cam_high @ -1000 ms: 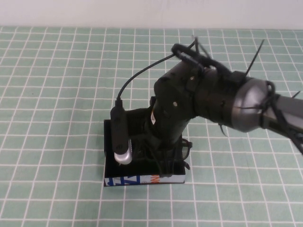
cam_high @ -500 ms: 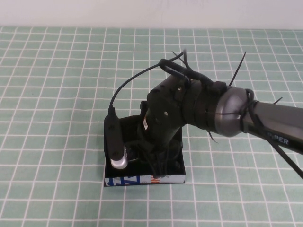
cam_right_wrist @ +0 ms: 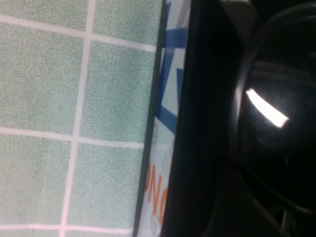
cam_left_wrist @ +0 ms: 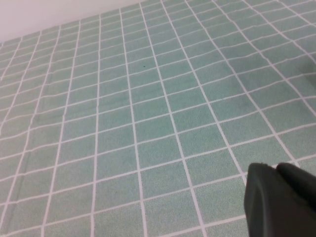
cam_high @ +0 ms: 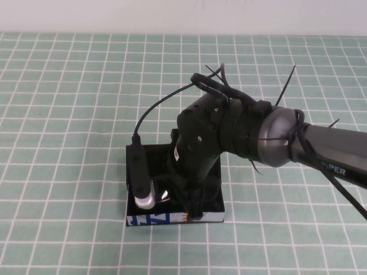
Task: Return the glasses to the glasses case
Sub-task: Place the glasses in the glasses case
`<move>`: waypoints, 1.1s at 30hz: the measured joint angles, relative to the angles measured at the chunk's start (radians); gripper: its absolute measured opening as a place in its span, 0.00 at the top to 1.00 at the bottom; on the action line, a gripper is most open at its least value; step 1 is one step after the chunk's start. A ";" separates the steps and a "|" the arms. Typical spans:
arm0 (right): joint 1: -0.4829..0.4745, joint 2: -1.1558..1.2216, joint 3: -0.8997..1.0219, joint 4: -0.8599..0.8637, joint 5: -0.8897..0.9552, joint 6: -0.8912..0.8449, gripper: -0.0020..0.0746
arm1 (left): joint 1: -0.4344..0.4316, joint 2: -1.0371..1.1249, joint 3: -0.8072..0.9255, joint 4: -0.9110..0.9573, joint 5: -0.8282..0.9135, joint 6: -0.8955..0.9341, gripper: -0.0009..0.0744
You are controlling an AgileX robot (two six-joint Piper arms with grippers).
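The glasses case lies open near the front of the table, its white edge with blue and orange marks facing me. My right gripper reaches down into the case from the right, and the wrist hides most of the inside. The glasses show as a glinting lens inside the case. In the right wrist view a dark lens of the glasses lies close behind the case's printed edge. My left gripper is shut and empty above bare cloth, and it is outside the high view.
A green checked cloth covers the whole table up to a white wall at the back. The right arm stretches in from the right edge.
My right gripper has moved left and down, deeper into the case. The glasses arm that stuck out at the case's right side no longer shows.
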 joint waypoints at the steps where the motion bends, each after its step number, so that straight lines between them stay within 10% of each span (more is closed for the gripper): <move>1: 0.000 0.000 0.000 0.000 0.000 0.000 0.62 | 0.000 0.000 0.000 0.000 0.000 0.000 0.99; 21: 0.000 0.000 0.000 0.002 -0.016 0.047 0.50 | 0.000 0.000 0.000 0.000 0.000 0.000 0.99; 33: 0.000 -0.031 0.000 -0.051 -0.003 0.284 0.95 | 0.000 0.000 0.000 0.000 0.000 0.000 0.99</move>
